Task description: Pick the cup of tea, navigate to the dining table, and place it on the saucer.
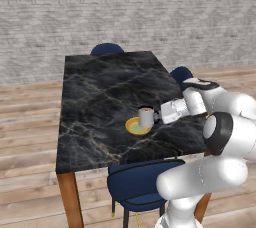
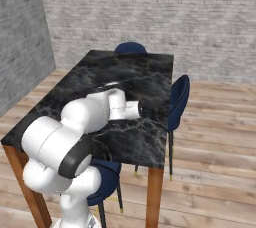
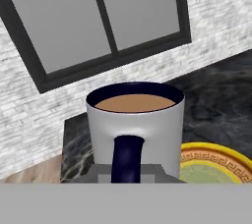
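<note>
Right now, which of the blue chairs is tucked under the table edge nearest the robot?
The chair at the near end of the dining table, seat tucked under the edge. The others stand at the far end and the right side.

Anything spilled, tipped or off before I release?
No spill: the cup of tea is upright in the gripper, tea level. It is held above one edge of the saucer, not centered.

Pale grey brick wall across the top, wooden plank floor below, navy chairs lower centre, dark-framed window upper left in the hand view only.
</note>
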